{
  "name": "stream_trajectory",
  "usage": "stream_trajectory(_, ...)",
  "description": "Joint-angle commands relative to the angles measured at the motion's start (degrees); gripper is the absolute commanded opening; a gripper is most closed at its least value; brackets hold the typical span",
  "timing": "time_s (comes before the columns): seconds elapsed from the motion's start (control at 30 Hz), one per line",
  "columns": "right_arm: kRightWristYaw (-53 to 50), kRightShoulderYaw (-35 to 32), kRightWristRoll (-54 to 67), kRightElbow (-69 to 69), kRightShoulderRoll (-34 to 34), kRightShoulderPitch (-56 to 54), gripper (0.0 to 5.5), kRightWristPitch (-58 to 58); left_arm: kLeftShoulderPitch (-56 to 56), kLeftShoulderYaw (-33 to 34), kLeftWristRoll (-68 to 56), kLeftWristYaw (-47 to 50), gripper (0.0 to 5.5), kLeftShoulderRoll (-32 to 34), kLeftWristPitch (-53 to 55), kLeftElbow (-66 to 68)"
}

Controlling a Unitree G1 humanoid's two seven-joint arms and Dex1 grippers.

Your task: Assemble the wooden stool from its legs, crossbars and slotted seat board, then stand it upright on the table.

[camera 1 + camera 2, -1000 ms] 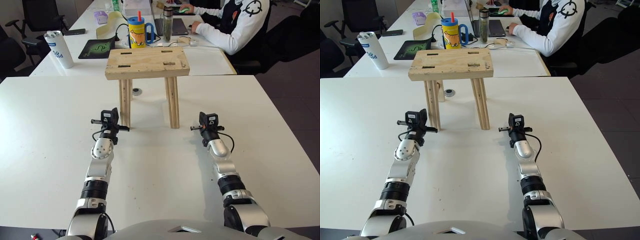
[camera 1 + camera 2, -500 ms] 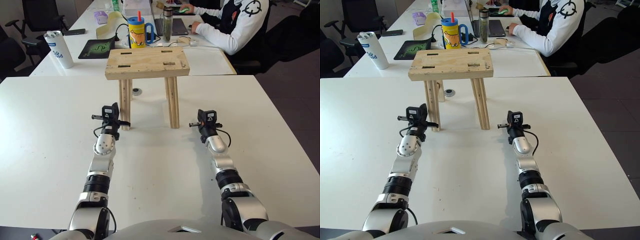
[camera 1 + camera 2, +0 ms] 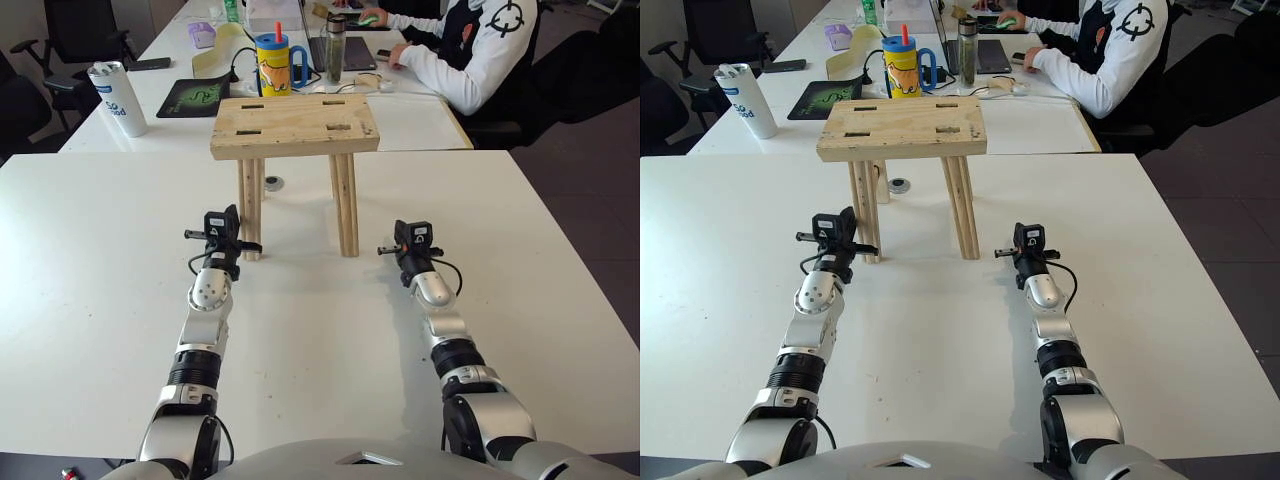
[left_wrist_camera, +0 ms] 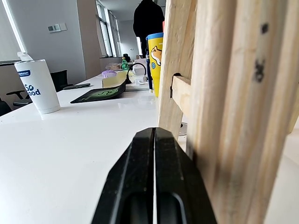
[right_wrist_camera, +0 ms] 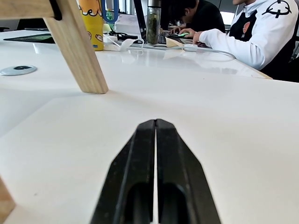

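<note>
The wooden stool [image 3: 294, 125] stands upright on the white table [image 3: 120, 330], its slotted seat board on top and its legs [image 3: 346, 205] below. My left gripper [image 3: 222, 228] is held a little above the table just left of the stool's front left leg [image 4: 233, 107], fingers shut and holding nothing. My right gripper [image 3: 412, 240] lies on the table a little right of the front right leg, also shut and holding nothing. In the right wrist view a far leg [image 5: 77, 51] stands ahead of the shut fingers [image 5: 140, 154].
A small round grommet [image 3: 271, 182] sits in the table behind the stool. On the desk beyond stand a white cup [image 3: 117, 98], a yellow mug [image 3: 272, 64], a bottle [image 3: 334, 47] and a black mat [image 3: 195, 97]. A seated person works at the far right.
Both grippers have barely moved over the last second. The stool has not moved.
</note>
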Motion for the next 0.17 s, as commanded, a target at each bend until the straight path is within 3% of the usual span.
stream_trajectory(0.03, 0.0, 0.1, 0.1, -0.4, 0.5, -0.7, 0.03, -0.1, 0.9, 0.1, -0.6, -0.2, 0.00, -0.4, 0.2, -1.1)
stream_trajectory(0.17, -0.2, 0.1, -0.1, -0.2, 0.6, -0.9, 0.03, -0.1, 0.9, 0.1, -0.5, -0.3, 0.00, -0.5, 0.1, -1.3)
